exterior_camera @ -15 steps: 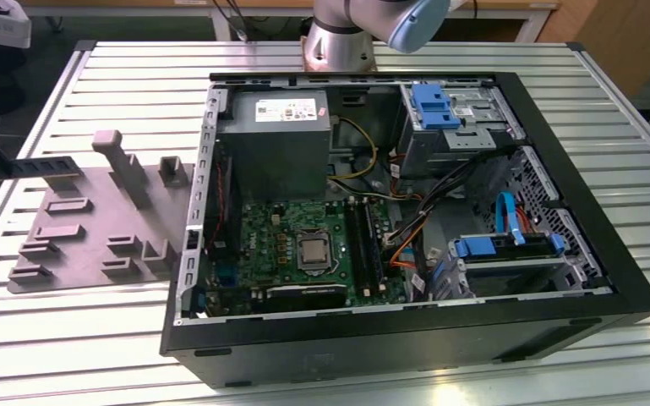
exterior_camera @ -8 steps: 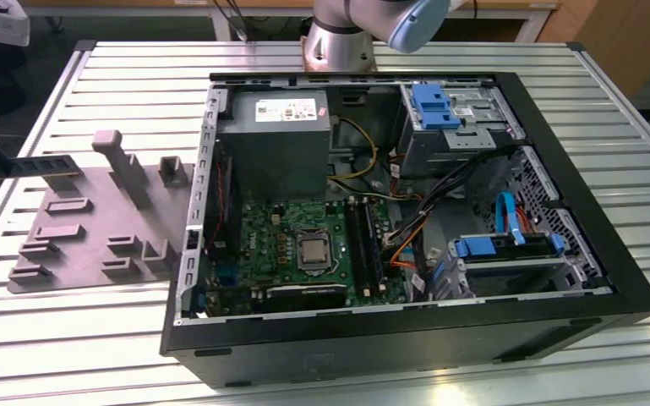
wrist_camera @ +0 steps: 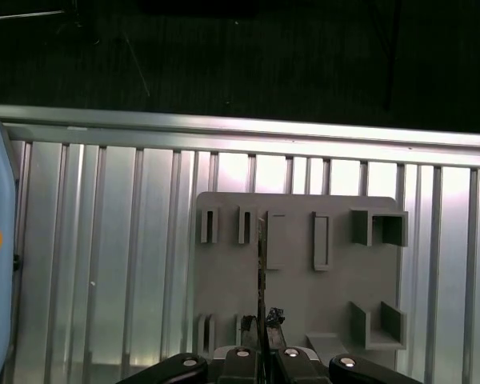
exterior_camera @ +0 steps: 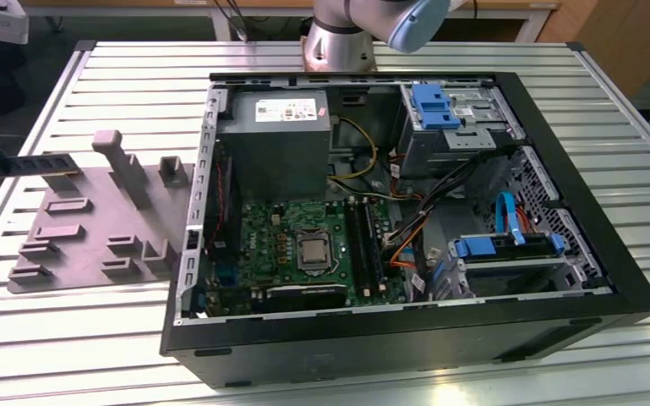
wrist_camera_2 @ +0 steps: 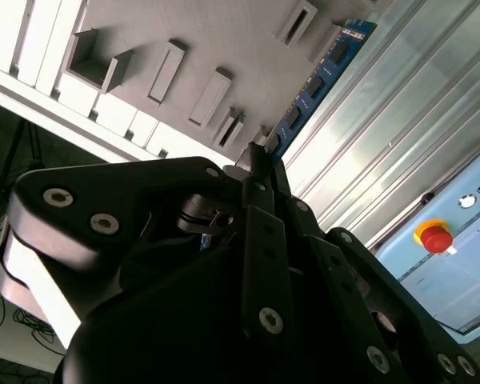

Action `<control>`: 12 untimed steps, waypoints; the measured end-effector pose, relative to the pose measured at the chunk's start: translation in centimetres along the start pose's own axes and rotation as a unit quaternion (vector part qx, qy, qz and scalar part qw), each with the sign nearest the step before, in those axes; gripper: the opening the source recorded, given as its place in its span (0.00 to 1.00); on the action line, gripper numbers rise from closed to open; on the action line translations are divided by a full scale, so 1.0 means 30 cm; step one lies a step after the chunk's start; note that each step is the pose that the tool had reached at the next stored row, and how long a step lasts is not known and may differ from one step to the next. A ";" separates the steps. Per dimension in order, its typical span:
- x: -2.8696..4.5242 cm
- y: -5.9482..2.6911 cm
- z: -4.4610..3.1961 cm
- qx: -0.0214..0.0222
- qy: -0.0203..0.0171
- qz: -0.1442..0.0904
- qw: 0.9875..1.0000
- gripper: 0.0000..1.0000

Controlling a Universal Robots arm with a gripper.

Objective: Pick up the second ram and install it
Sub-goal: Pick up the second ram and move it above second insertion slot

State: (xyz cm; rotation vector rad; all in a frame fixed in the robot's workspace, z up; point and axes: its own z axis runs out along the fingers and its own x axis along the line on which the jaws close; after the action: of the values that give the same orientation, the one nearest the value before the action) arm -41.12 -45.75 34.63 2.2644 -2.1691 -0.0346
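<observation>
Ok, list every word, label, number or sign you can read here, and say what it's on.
No text can be quoted with confidence.
White label on the power supply: print too small to read.
Pale panel beside the red button: a few marks, cut off and blurred.
Second ram held in the tool: no legible markings.
Motherboard: markings too small.

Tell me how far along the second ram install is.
Pickup looks done: the claw is shut on the second ram, held over the grey fixture plate. Left: seating it; the stick is well away from the motherboard sockets in the open case.
</observation>
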 end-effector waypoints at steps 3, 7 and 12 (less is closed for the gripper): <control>0.000 0.000 -0.002 0.000 0.000 0.000 1.000 0.14; -0.001 0.000 -0.006 0.000 0.000 0.000 1.000 0.14; -0.001 0.000 -0.011 0.000 0.000 0.000 1.000 0.14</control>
State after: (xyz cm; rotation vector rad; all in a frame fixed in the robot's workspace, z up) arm -41.12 -45.73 34.95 2.2643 -2.1691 -0.0346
